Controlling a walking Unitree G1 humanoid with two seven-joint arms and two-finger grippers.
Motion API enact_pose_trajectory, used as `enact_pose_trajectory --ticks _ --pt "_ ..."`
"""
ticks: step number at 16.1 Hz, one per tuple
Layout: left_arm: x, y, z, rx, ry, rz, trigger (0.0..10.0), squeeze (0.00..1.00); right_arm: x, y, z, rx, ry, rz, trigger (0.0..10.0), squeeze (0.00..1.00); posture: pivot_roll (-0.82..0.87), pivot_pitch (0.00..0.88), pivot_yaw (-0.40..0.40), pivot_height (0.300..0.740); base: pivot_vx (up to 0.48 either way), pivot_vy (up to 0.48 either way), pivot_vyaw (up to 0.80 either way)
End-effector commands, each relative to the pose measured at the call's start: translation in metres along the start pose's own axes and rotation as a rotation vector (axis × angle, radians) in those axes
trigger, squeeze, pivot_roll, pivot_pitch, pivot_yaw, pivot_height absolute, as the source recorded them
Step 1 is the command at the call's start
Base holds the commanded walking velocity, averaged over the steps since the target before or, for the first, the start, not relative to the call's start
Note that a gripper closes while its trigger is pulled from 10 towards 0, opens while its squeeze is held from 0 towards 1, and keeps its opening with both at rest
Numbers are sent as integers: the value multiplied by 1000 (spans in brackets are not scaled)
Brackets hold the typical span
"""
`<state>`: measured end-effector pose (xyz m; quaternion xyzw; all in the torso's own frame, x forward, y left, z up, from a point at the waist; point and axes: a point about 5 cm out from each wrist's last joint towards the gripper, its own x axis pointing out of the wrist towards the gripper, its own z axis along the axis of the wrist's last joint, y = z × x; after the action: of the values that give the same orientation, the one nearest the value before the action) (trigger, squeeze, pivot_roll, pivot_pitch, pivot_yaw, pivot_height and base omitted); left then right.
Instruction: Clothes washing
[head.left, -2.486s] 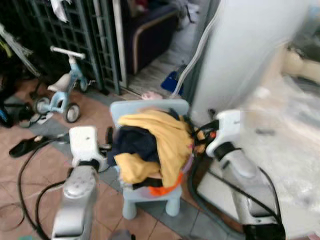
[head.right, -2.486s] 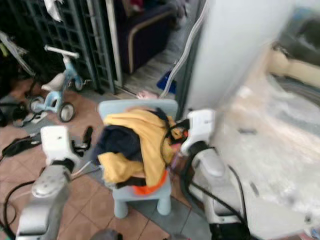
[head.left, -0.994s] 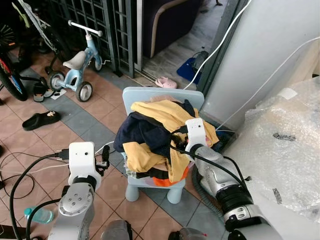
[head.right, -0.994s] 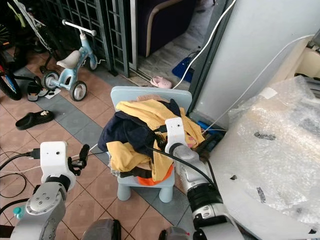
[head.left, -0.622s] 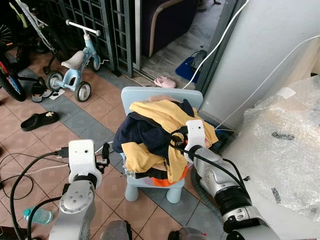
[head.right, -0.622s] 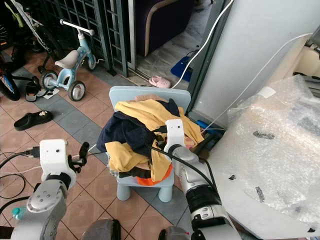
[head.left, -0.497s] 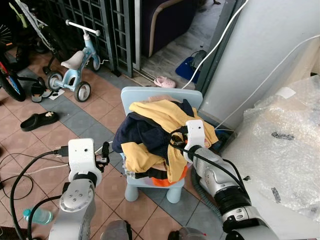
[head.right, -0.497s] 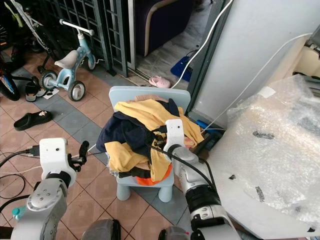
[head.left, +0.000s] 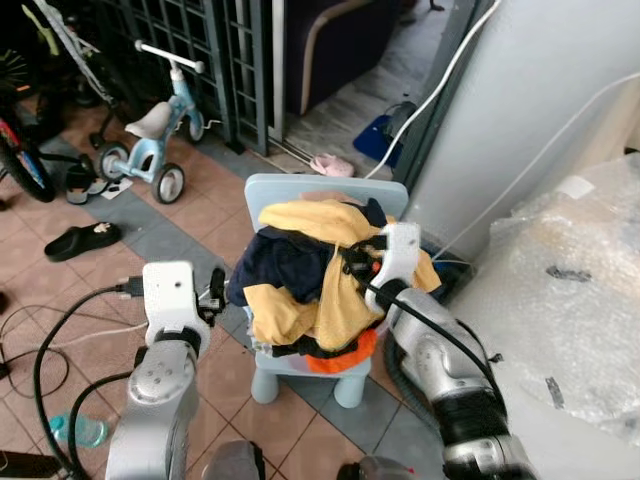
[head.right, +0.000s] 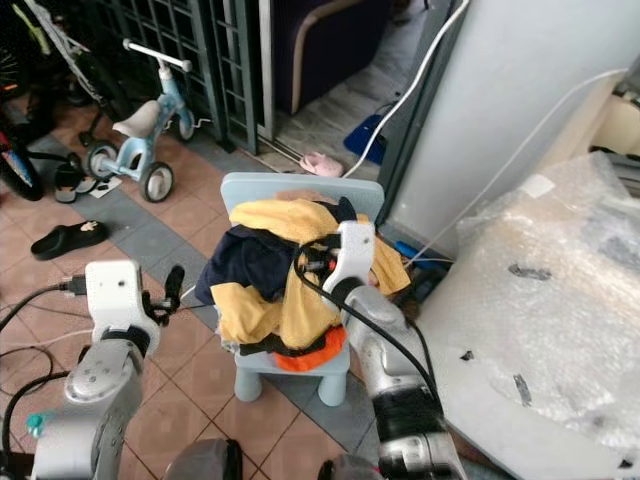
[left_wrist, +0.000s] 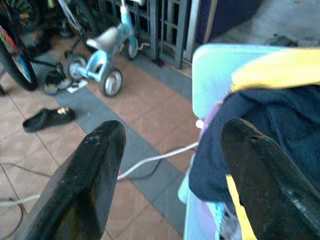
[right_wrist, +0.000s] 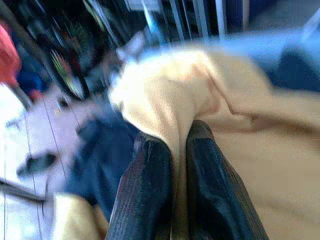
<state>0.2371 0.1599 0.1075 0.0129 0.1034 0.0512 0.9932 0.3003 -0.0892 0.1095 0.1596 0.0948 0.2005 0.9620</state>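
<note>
A pile of clothes sits on a small light-blue chair (head.left: 325, 190): a yellow garment (head.left: 335, 300) on top, a navy one (head.left: 285, 265) under it and an orange piece (head.left: 335, 358) at the seat's front. My right gripper (head.left: 352, 262) is over the pile's right side, shut on a fold of the yellow garment; in the right wrist view the two black fingers (right_wrist: 150, 175) pinch yellow cloth. My left gripper (head.left: 215, 290) hovers left of the chair, open. Its spread fingers (left_wrist: 95, 165) frame the chair edge and the navy cloth (left_wrist: 270, 125).
A child's tricycle (head.left: 150, 130) and a black slipper (head.left: 82, 240) lie to the left by a metal gate (head.left: 210, 50). Cables (head.left: 60, 330) run over the tiled floor. A bubble-wrapped bulk (head.left: 570, 290) and a white panel (head.left: 530, 100) close off the right.
My right gripper has come down onto the pile and closed on the yellow garment. My left arm has moved a little down and closer to the chair.
</note>
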Motion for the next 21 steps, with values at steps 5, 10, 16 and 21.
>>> enact_pose_trajectory --ticks 5,10,16,21 --pt "11 -14 1 3 -36 -48 10000 0 -45 11 42 -133 -224 47 0 0 0 0 -43 740 0 0 0" --pt "23 -20 11 9 -91 -83 10000 0 -52 5 35 -205 -178 9 10000 0 -25 0 -10 740 0 0 0" --pt "22 -27 9 18 -93 -114 10000 0 12 32 16 -284 -5 163 10000 1000 12 0 -32 740 0 0 0" --pt "10 -18 0 43 -52 -73 10000 0 26 21 -36 -302 274 91 10000 1000 44 0 -61 740 0 0 0"
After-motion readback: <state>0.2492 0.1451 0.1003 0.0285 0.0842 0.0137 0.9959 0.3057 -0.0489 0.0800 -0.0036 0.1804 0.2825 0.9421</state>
